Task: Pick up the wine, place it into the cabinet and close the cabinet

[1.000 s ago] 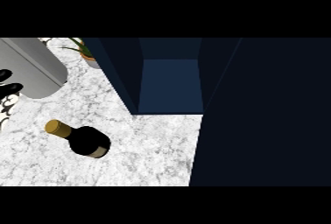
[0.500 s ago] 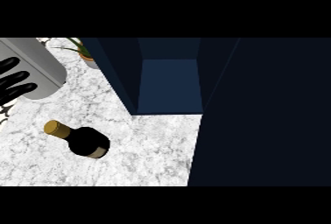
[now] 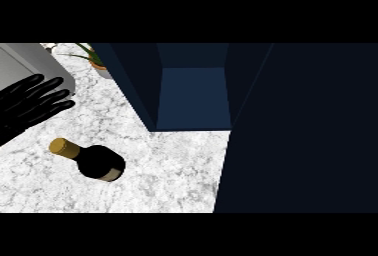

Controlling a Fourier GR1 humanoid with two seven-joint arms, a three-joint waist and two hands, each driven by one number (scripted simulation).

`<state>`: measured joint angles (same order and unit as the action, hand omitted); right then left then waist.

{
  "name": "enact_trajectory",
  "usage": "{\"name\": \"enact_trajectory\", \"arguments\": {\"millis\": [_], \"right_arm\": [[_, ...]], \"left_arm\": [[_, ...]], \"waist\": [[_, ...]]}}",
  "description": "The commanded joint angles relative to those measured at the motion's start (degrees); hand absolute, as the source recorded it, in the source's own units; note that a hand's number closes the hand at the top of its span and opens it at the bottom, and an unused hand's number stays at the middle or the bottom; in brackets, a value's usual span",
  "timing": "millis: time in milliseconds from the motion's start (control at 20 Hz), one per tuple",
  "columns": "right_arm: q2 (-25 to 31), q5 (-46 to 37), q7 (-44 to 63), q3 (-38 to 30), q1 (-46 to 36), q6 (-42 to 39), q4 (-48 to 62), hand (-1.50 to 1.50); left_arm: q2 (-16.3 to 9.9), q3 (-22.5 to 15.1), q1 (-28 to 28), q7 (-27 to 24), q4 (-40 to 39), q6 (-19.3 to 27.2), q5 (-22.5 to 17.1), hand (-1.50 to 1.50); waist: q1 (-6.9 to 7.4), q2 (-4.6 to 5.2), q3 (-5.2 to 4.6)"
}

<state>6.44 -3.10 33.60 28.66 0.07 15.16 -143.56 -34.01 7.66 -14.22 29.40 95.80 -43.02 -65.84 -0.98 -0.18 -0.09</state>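
head view | wine lying on counter | open cabinet beyond | plant behind

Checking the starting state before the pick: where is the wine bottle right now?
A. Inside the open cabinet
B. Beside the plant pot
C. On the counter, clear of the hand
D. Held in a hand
C: the bottle is on the marble counter, with the hand apart from it, up and to the left; the cabinet holds nothing visible.
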Motion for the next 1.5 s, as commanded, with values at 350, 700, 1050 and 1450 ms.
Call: {"name": "enact_trajectory", "arguments": {"millis": [350, 700, 1050, 1450], "right_arm": [[3.92, -7.59, 4.04, 4.84, 3.59, 3.07, -12.57, -1.50], [5.19, -8.14, 5.48, 4.13, -0.55, 5.32, -11.48, -1.50], [7.16, -7.63, 0.35, 6.56, 2.30, 6.80, -9.23, -1.50], [7.76, -8.39, 5.58, 7.44, -2.71, 9.18, -9.92, -1.50]], "left_arm": [[6.18, 2.42, -0.46, -4.95, -9.77, -7.89, 13.57, -1.50], [11.68, 5.34, 0.88, -12.65, -15.35, -13.44, 26.84, -1.50], [10.83, 9.45, -0.26, -20.63, -23.85, -20.42, 36.28, -1.50], [12.85, 10.63, -2.97, -32.48, -33.61, -22.78, 52.45, -1.50]], "waist": [[-0.61, -0.10, 0.00], [-0.38, -0.07, -0.04], [-0.43, 0.07, 0.02], [-1.07, 0.17, -0.12]]}}
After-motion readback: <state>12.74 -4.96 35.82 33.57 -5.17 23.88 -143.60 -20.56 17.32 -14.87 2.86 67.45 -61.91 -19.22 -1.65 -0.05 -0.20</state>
